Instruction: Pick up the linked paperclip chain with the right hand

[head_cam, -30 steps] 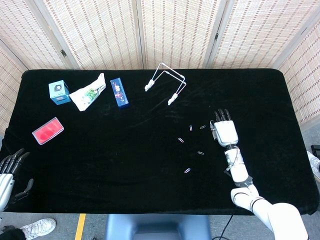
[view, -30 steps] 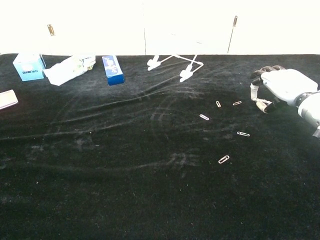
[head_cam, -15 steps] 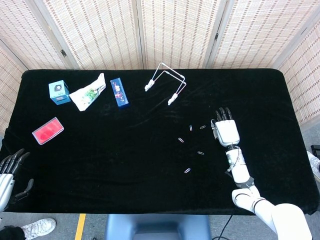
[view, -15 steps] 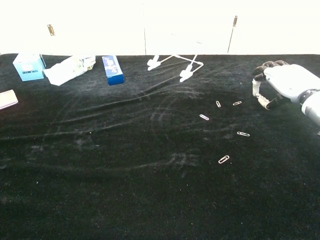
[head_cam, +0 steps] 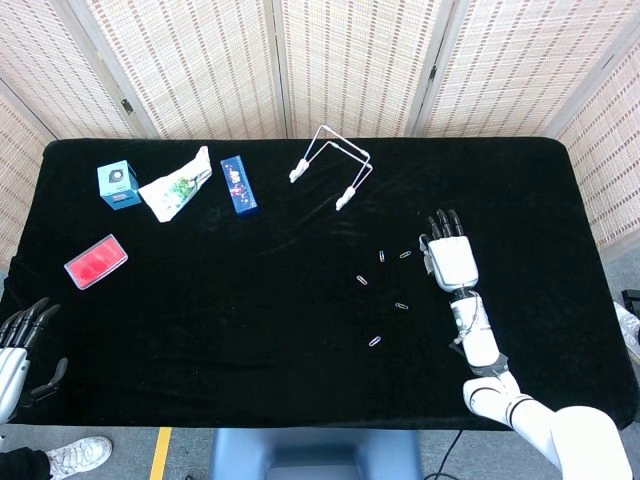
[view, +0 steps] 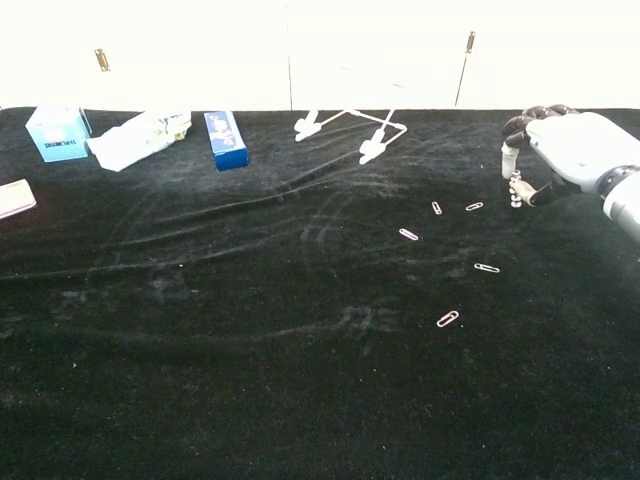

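Observation:
My right hand (head_cam: 451, 260) (view: 572, 160) hovers just above the black table (head_cam: 250, 300) at its right side, fingers curled downward. A short silvery linked paperclip chain (view: 516, 190) dangles from under those fingers, pinched between thumb and fingers, with its lower end near the cloth. In the head view the chain is too small to make out. My left hand (head_cam: 14, 345) hangs at the table's near left corner with its fingers apart, holding nothing.
Several loose paperclips (view: 448, 319) (head_cam: 375, 341) lie scattered left of the right hand. A white wire stand (head_cam: 330, 165) is at the back centre. A blue box (head_cam: 238, 184), a white packet (head_cam: 175, 185), a teal box (head_cam: 117, 184) and a red card (head_cam: 96, 260) sit on the left.
The right hand has risen off the cloth and drifted slightly away from me, with the chain coming up with it. The left hand is unmoved.

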`<action>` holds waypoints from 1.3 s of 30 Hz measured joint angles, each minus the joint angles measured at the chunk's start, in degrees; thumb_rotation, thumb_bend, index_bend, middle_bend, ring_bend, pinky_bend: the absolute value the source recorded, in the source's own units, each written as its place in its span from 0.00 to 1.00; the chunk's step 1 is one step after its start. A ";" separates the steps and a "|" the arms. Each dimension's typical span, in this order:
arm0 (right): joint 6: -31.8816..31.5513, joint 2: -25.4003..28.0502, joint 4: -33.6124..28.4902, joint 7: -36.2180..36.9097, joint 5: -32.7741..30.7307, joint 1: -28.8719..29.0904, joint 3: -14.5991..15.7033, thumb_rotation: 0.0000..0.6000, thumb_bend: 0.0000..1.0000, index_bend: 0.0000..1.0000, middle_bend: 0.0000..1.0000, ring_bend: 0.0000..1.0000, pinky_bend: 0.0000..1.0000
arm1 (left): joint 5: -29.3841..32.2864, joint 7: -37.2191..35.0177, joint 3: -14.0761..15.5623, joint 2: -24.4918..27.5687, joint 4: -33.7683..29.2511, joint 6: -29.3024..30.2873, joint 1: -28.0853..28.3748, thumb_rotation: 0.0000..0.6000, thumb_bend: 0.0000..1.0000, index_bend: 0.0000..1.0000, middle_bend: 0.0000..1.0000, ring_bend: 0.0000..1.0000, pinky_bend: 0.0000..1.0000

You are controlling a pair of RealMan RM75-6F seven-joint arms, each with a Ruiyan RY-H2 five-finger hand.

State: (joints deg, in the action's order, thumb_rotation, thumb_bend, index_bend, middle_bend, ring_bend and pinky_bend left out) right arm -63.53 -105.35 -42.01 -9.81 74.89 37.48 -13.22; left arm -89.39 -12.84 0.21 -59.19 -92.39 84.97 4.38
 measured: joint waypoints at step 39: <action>1.10 -3.34 2.93 2.44 -0.27 3.09 -1.47 1.00 0.47 0.90 0.19 0.02 0.00 | -0.10 -0.97 0.07 0.29 0.17 -0.03 0.06 1.00 0.52 0.00 0.00 0.00 0.00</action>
State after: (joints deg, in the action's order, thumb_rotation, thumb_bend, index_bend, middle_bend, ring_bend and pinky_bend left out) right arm -62.44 -108.69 -39.08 -7.37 74.63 40.57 -14.69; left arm -89.49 -13.81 0.28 -58.90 -92.22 84.94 4.45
